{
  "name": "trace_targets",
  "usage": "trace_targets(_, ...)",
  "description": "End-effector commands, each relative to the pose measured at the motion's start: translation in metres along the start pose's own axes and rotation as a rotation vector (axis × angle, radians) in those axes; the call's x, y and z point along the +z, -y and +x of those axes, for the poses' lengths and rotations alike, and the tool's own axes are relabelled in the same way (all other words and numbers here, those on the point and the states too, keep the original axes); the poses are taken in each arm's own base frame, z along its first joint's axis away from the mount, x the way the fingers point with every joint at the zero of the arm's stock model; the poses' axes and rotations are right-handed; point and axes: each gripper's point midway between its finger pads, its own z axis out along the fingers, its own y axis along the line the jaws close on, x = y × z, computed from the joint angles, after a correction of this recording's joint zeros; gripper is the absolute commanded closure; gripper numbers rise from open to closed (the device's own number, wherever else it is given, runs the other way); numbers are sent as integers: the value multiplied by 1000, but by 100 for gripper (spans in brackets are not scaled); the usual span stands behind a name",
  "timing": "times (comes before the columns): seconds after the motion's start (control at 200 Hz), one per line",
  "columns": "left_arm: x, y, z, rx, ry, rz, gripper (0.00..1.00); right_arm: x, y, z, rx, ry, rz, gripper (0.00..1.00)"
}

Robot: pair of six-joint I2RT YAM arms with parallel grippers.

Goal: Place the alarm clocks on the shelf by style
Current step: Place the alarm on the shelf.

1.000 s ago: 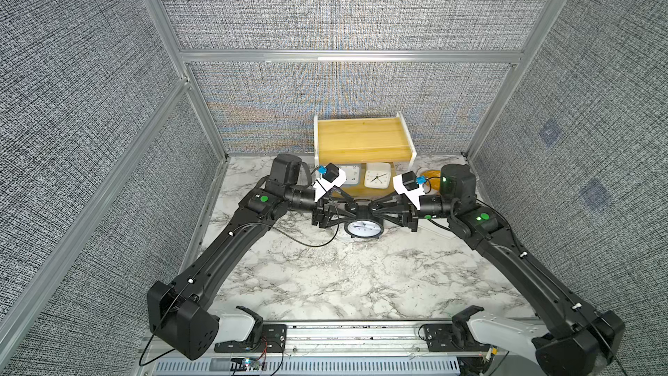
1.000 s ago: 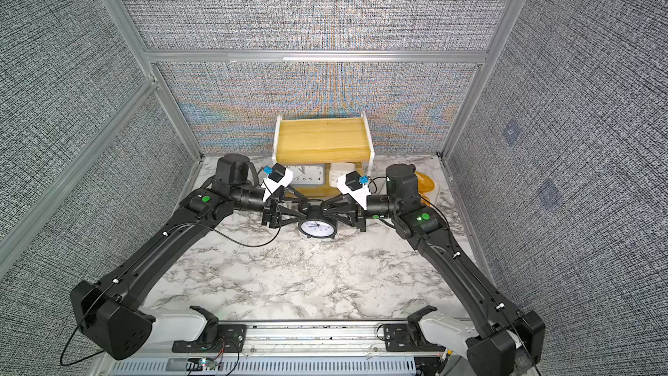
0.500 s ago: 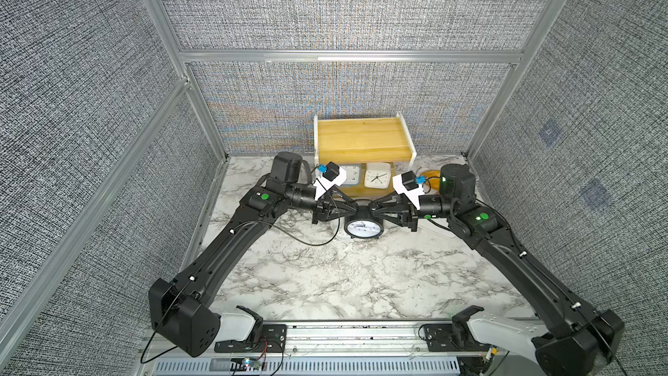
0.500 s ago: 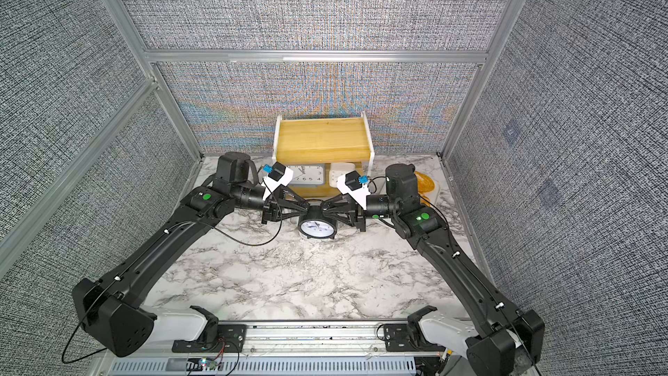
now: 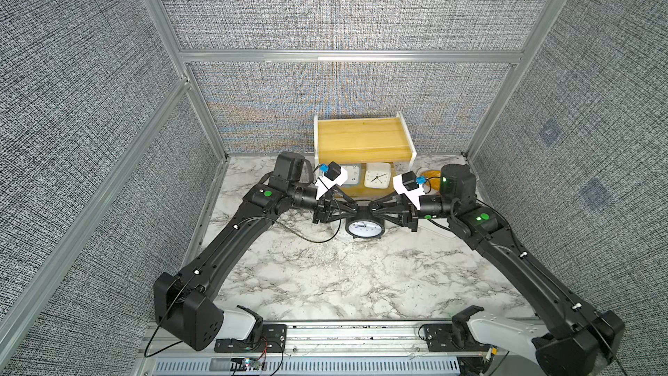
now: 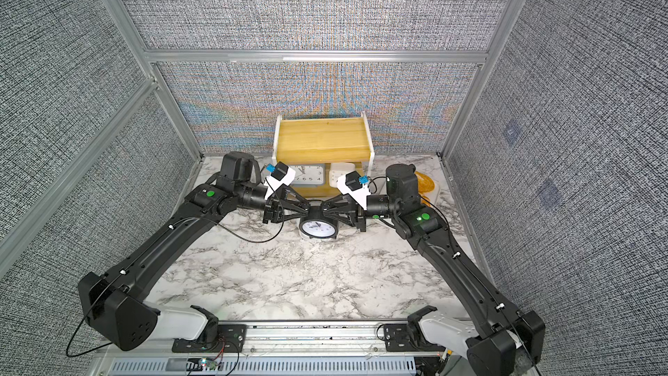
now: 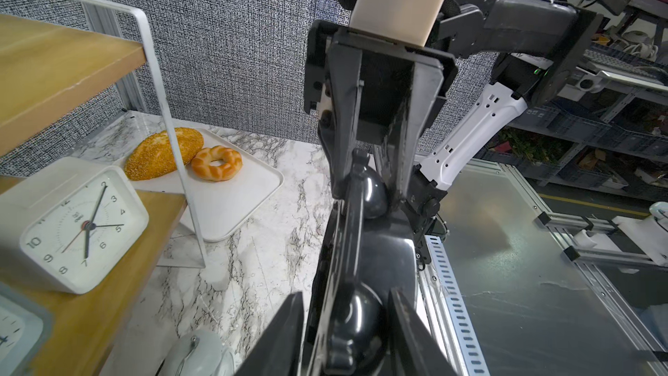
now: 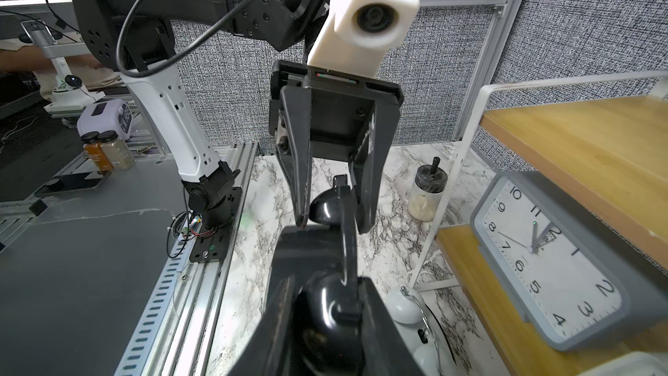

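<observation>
Now shut on one bell of the black clock (image 5: 363, 227) with the left claw (image 5: 355, 207), wide apart a second ago; clamped on the other bell with the right claw (image 5: 373, 208), as before. Looks like a two-sided hold, already lifted off the surface (image 5: 325, 276). Counting clocks: four. Black held up in the air, white bell clock (image 7: 197, 354) on the surface below it, then grey clock (image 8: 549, 262) and square clock (image 7: 77, 226) on the lower board of the shelf (image 5: 361, 135). Two claws, both busy.
</observation>
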Motion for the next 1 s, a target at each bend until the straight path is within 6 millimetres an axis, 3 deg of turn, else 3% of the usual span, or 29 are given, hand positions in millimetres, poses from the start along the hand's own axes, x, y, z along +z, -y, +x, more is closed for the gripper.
trace_targets(0.0, 0, 1, 2, -5, -9, 2, 68, 0, -2, -11, -38, 33, -11, 77)
trace_targets(0.165, -1, 3, 0, 2, -11, 0, 89, 0, -1, -9, -31, 30, -7, 77)
trace_targets(0.636, -7, 5, -6, 16, -17, -56, 95, 2, 7, -3, -14, 23, 28, 76)
trace_targets(0.691, -8, 3, -7, 16, -15, -63, 95, 1, 9, -3, -16, 21, 41, 72)
trace_targets(0.856, -9, 2, -13, 21, -8, -87, 96, 0, 20, 1, -4, 4, 113, 45)
trace_targets(0.996, -12, 0, -16, 27, -6, -117, 96, -2, 28, 2, -1, 6, 169, 31)
